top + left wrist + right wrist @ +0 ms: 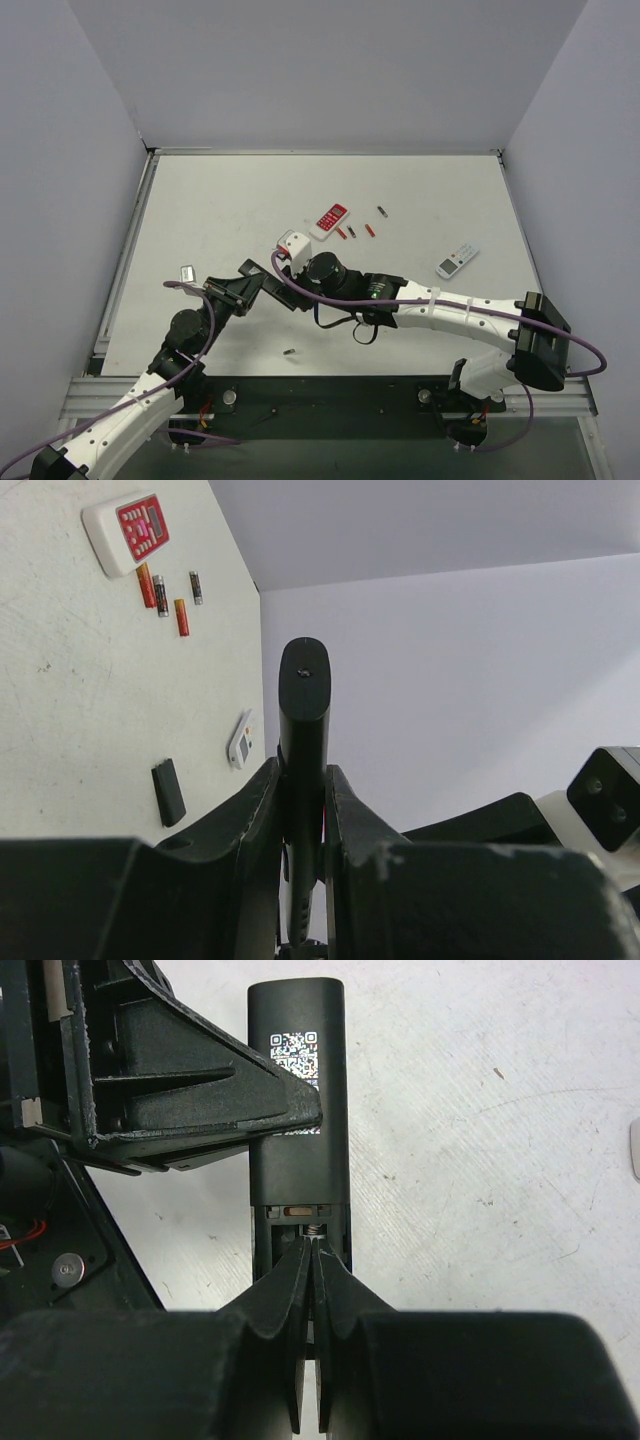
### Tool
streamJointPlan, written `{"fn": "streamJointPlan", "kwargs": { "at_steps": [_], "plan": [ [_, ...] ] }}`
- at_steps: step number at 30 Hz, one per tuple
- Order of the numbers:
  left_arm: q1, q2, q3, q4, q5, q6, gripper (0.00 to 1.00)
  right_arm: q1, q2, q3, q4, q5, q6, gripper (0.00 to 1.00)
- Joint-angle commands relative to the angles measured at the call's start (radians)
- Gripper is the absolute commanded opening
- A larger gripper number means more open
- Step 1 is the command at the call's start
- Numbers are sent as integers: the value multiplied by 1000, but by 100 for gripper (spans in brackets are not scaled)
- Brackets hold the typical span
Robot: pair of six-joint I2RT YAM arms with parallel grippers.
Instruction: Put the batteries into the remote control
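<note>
Left gripper point(303, 782): I clamp the remote control point(303, 695) steady; right gripper point(312, 1250): closed tight, tip at its open battery bay point(335, 1228).

- Left arm point(120, 415): white shell links joined by black, rounded joint housings.
- Right arm point(450, 315): the same white links and black cylindrical joints, with a boxy black housing point(540, 340) at its outer bend.
- Purple cable point(200, 330): one runs along each arm; on the right arm, white ties bind it to the shell.
- Black cable loop point(365, 330): it hangs under the right forearm.
- Left gripper point(303, 775): matte black, with ribbed triangular fingers point(260, 810) that have pale scuffs along their edges.
- Right gripper point(313, 1245): matte black, with two flat fingers tapering to thin tips.
- Wrist camera block point(605, 785): white, with two dark round screw heads.
- Silver screw head point(65, 1270): round, set in black bodywork, with a thin red wire near it.
</note>
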Motion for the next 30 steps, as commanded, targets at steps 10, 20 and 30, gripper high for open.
{"fn": "streamJointPlan", "kwargs": {
  "at_steps": [10, 20, 30],
  "plan": [
    [1, 19, -69, 50, -10, 152, 0, -64, -73, 14, -235, 18, 21, 12],
    [1, 135, 14, -79, 42, 414, 0, -106, -101, -18, -471, -54, 71, 45],
    [1, 169, 39, -123, 63, 522, 0, -148, -60, -75, -555, -61, 139, 57]
  ]
}}
